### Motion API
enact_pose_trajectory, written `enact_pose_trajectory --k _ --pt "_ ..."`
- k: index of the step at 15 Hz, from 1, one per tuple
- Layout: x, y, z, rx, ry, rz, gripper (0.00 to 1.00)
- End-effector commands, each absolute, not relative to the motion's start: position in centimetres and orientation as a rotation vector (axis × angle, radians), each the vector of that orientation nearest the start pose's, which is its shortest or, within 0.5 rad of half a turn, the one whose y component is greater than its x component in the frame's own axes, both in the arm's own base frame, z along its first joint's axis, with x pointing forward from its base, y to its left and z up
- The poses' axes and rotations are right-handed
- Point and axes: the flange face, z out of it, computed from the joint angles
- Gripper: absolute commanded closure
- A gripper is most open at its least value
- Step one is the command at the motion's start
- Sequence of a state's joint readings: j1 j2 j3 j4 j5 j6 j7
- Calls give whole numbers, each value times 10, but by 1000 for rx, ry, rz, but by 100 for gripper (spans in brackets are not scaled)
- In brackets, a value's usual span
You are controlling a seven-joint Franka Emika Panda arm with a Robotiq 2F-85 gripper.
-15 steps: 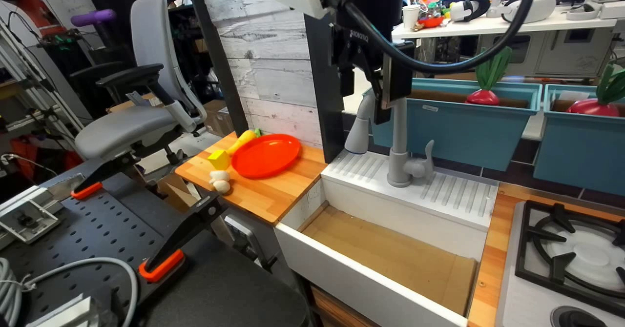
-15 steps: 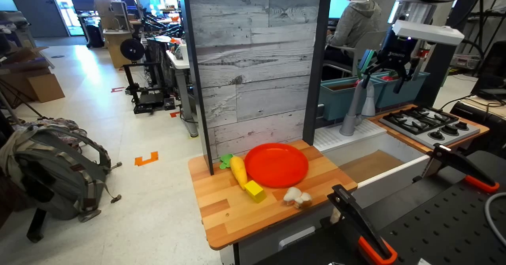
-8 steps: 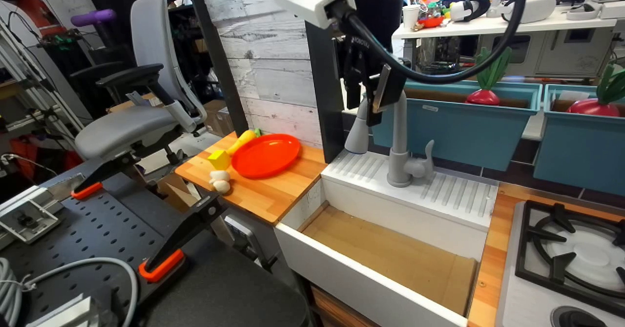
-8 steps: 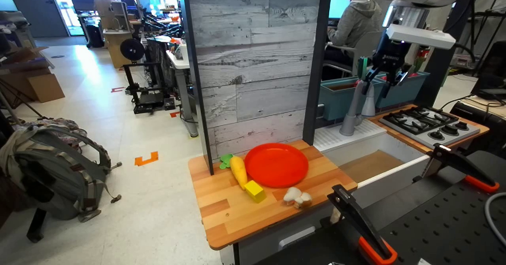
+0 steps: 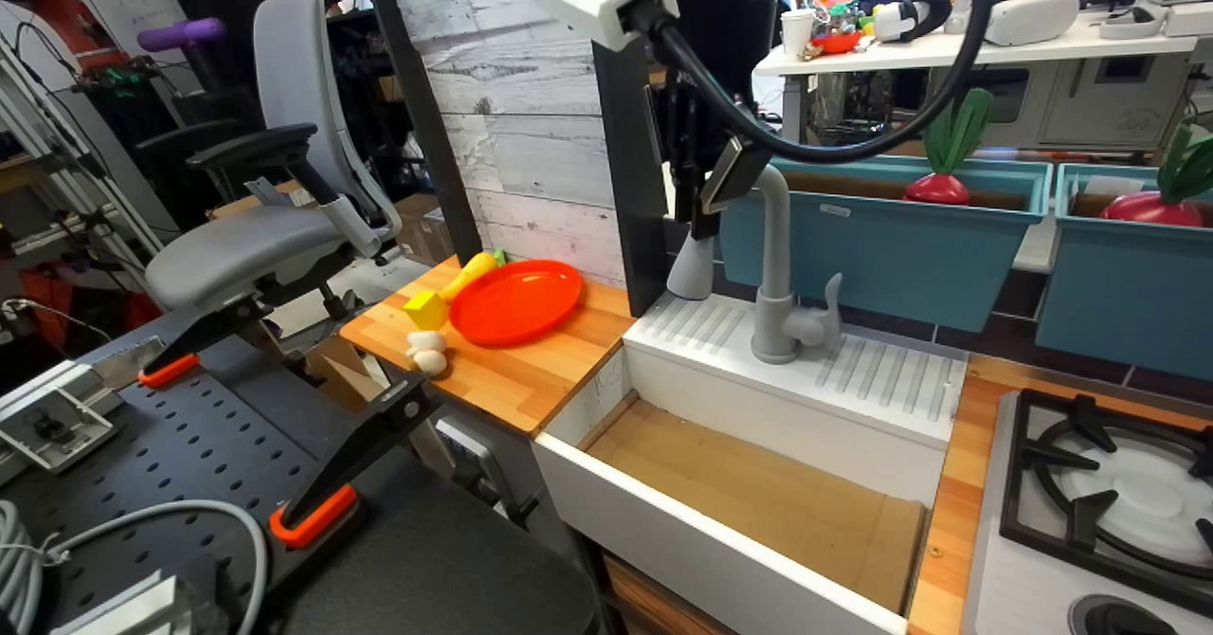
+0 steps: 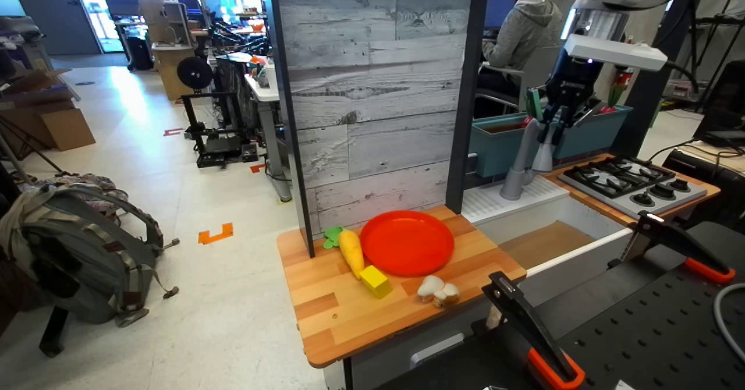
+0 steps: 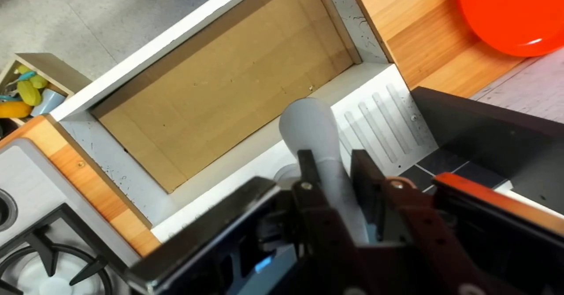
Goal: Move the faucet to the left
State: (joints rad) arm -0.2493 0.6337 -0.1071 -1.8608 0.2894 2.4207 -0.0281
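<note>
The faucet (image 5: 775, 246) is a grey arched tap standing upright on the white ridged ledge behind the sink (image 5: 663, 540). Its spout comes down on the side toward the wooden counter. From above, my gripper (image 5: 699, 223) has its black fingers one on each side of the spout, just over the flared nozzle (image 6: 543, 160). In the wrist view the gripper (image 7: 333, 154) is shut on the grey spout (image 7: 310, 123). One finger overlaps it, while a narrow gap shows by the other fingertip. The top of the arch is partly hidden behind the gripper.
A short lever handle (image 5: 832, 299) sticks out from the faucet's base. Teal planters (image 5: 881, 246) stand close behind. A dark post (image 5: 630, 171) rises beside the ledge. A stove (image 6: 631, 183) and a counter with a red plate (image 6: 407, 241) flank the sink.
The fingers have come together around the spout, after standing wide apart. Meanwhile the gripper has tilted and shifted slightly. The faucet stands almost as before, its nozzle displaced very slightly.
</note>
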Motion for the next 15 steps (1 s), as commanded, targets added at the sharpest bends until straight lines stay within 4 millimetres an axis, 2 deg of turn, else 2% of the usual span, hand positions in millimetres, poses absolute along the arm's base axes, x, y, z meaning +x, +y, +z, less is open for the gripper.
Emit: enact_pose_trajectory --k 1,9,15 --pt "601 -210 172 -2797 848 105 94" --pt "638 -192 188 -2575 936 28 94" --pt "664 -186 214 -2472 970 -61 94"
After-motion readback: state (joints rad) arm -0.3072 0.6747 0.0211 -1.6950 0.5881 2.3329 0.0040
